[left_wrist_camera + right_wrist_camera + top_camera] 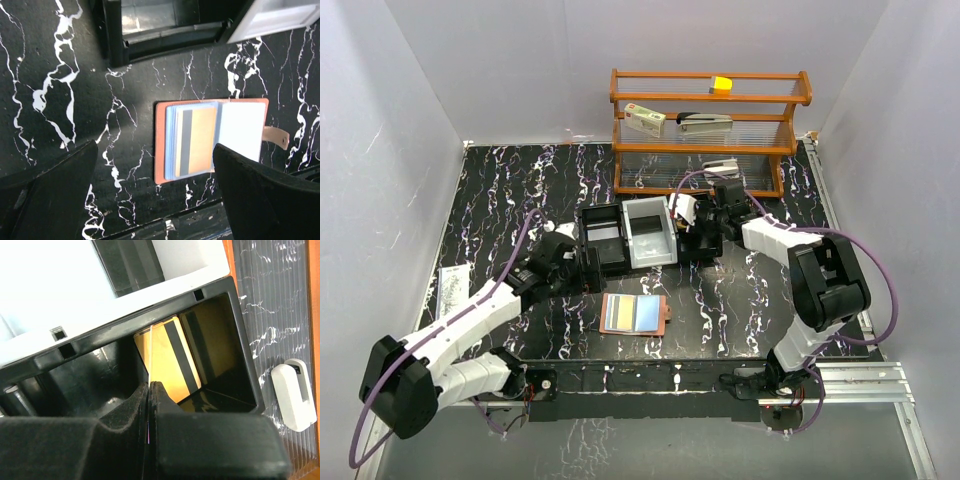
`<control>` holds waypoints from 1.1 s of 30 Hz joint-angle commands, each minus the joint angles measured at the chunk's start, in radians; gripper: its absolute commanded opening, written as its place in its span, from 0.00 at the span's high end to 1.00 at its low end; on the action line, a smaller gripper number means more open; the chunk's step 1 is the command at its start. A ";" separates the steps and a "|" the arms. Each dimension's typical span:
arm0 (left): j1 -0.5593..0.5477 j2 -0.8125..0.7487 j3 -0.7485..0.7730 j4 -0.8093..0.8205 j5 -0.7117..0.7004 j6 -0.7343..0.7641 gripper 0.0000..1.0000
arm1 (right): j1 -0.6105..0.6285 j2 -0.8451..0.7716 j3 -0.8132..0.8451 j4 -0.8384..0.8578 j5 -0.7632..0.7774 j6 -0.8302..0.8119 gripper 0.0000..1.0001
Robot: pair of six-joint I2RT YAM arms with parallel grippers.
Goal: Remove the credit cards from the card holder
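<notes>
Card holder (pixel 663 312) (pixel 160 145): salmon-pink, lying open and flat on the black marbled tabletop (pixel 500 200). It is just to the right of the left pincer and nearer the arm bases. In the left wrist view it sits below the gap between that pincer's fingers, with its snap tab (pixel 276 136) sticking out on the right.
Credit cards (pixel 620 314) (pixel 197 140): a small stack tucked in the left-hand pocket of the card holder. The top one is yellow-orange with a grey stripe, and pale blue edges show behind it.
Left pincer (pixel 580 265) (pixel 155 150): fingers spread wide with nothing between them. It hovers above the tabletop, clear of the card holder.
Black tray (pixel 588 240) (pixel 165 35) (pixel 240 330): three compartments, just beyond the left pincer and reaching across to under the right pincer. A pale insert fills the middle compartment.
Loose yellow-orange card (pixel 170 357): has a dark stripe and lies inside the tray's end compartment, directly below the right pincer's fingertips.
Right pincer (pixel 692 228) (pixel 150 385): fingers pressed together on a thin card (pixel 150 357) seen edge-on, its colour hard to tell. It is held over that end compartment.
Wooden rack (pixel 710 100): beyond the right pincer and slightly to its right.
Small white object (pixel 292 397): lies on the rack's ribbed bottom shelf, to the right of the right pincer.
</notes>
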 commanded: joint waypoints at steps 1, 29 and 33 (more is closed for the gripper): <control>0.058 0.035 0.042 0.045 0.070 0.044 0.01 | -0.005 -0.069 -0.013 0.005 -0.090 -0.007 1.00; 0.256 0.299 0.112 0.248 0.239 0.145 0.01 | 0.015 -0.219 -0.072 -0.129 -0.202 0.009 1.00; 0.275 0.356 0.136 0.262 0.233 0.152 0.03 | 0.013 -0.203 -0.050 -0.094 -0.140 -0.005 1.00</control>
